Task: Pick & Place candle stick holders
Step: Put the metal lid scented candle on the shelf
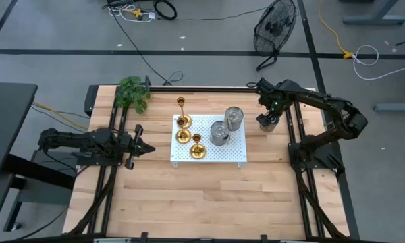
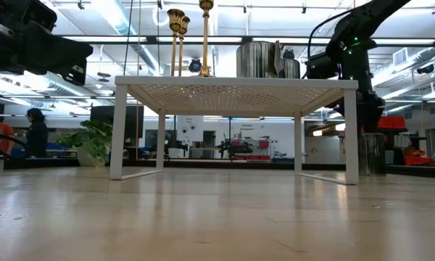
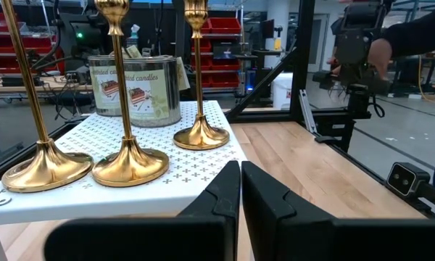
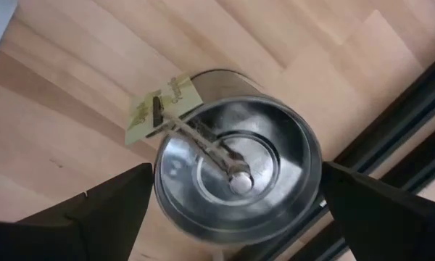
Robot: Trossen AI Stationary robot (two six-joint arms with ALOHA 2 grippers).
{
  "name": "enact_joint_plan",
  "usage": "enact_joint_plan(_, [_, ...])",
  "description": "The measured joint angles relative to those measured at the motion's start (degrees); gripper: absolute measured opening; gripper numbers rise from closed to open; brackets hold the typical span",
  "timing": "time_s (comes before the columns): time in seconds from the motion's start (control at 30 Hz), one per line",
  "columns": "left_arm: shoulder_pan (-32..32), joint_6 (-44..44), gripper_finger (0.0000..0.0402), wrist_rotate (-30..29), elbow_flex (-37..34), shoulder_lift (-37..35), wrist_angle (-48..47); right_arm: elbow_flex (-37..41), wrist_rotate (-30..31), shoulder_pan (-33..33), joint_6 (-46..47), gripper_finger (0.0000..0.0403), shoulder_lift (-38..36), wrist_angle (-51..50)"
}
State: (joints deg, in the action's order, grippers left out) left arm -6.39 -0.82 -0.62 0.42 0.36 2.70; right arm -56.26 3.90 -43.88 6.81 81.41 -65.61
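I see three gold candle stick holders (image 1: 183, 121) standing upright on the white perforated stand (image 1: 237, 156), grouped along its edge nearest the left arm; in the left wrist view they line up as slim stems on dished bases (image 3: 130, 165). Two metal candle tins (image 1: 219, 133) sit on the same stand, on its side away from the holders. A third tin (image 4: 238, 174) stands on the wooden table (image 1: 202, 196) just beside the stand, and my right gripper (image 1: 268, 121) hangs over it, fingers spread wide on either side without gripping. My left gripper (image 1: 140, 147) waits pinched closed and empty, near the stand on the holders' side. A potted plant (image 1: 132, 93) sits past the stand's corner.
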Motion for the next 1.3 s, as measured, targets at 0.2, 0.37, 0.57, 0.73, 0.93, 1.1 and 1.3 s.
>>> enact_joint_plan(0.2, [0.0,0.0,0.0019,0.0,0.0,0.0,0.0,2.0,-0.09,-0.04,-0.18,0.04,0.0,2.95])
enact_joint_plan(0.37, [0.0,0.0,0.0019,0.0,0.01,0.0,0.0,4.25,-0.13,-0.04,-0.22,0.04,0.0,5.05])
enact_joint_plan(0.57, [0.0,0.0,0.0019,0.0,0.01,0.0,0.02,5.17,-0.26,-0.04,-0.53,0.04,0.02,6.2])
enact_joint_plan(0.73, [0.0,0.0,0.0019,0.0,0.0,0.0,0.0,5.17,-0.43,-0.04,-1.49,0.04,0.02,6.57])
enact_joint_plan(0.93, [0.0,0.0,0.0019,0.0,0.01,0.0,0.0,5.17,-0.46,-0.04,-1.65,0.04,0.02,6.61])
enact_joint_plan(1.1, [0.0,0.0,0.0019,0.0,0.0,0.0,0.02,5.17,-0.46,-0.04,-1.74,0.04,0.02,6.67])
enact_joint_plan(1.3, [0.0,0.0,0.0019,0.01,0.01,0.0,0.01,5.17,-0.46,-0.04,-1.81,0.04,0.02,7.03])
